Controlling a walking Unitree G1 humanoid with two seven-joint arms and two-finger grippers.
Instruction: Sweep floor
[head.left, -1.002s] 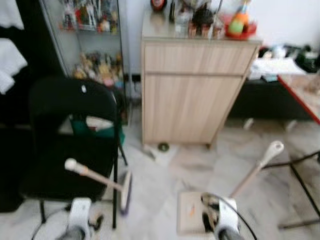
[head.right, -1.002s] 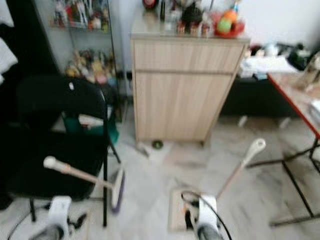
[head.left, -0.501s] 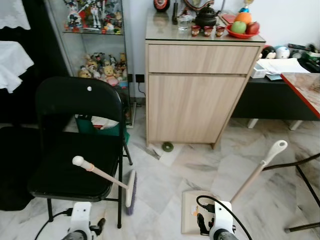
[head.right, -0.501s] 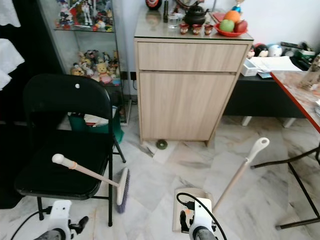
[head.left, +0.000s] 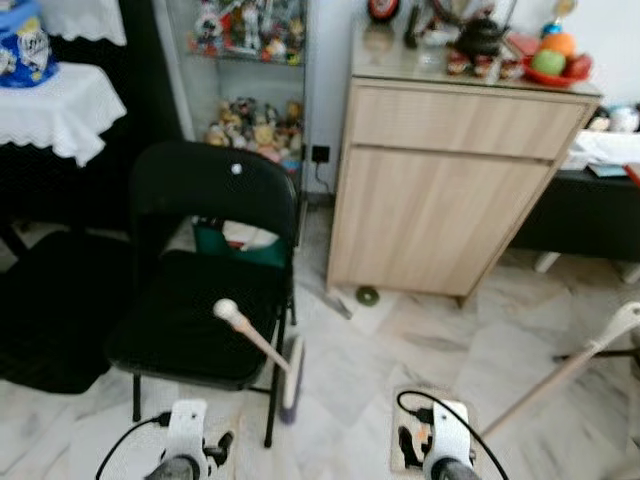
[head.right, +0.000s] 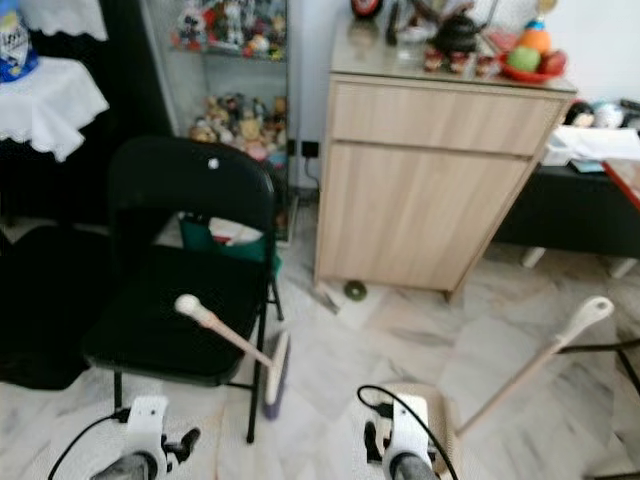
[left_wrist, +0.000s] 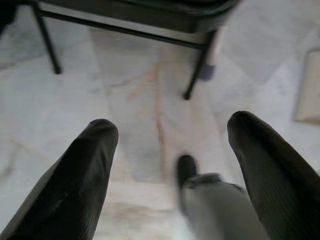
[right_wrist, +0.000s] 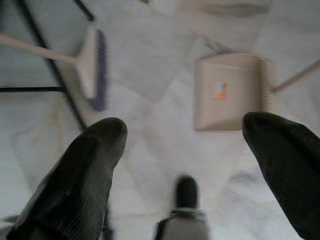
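**Both grippers empty, broom and dustpan waiting just ahead**

The left gripper (left_wrist: 170, 150) hangs low over the marble floor (head.left: 450, 340) with its two black fingers spread wide and nothing between them. Ahead of it stand the legs of the black folding chair (head.left: 205, 290). The broom (head.left: 262, 352) lies just beyond, its pale handle slanting up over the chair seat and its purple-bristled head resting on the floor beside the chair's front leg. Propped like this, the handle is raised off the tiles, which probably makes it easier to grasp than if it lay flat.

The right gripper (right_wrist: 185, 150) is also wide open and holds nothing. The beige dustpan (right_wrist: 230, 92) sits flat on the floor a short way ahead of its fingertips, comb edge on one side, and its long handle (head.right: 545, 355) angles up and away to the robot's right. The broom head shows ahead and across from this gripper, near the chair leg.

A small green object (head.left: 368, 296) and a pale scrap lie on the floor farther off, at the foot of the wooden cabinet (head.left: 450, 190); these look like what needs sweeping. Sweeping has not begun, since neither tool is in hand.
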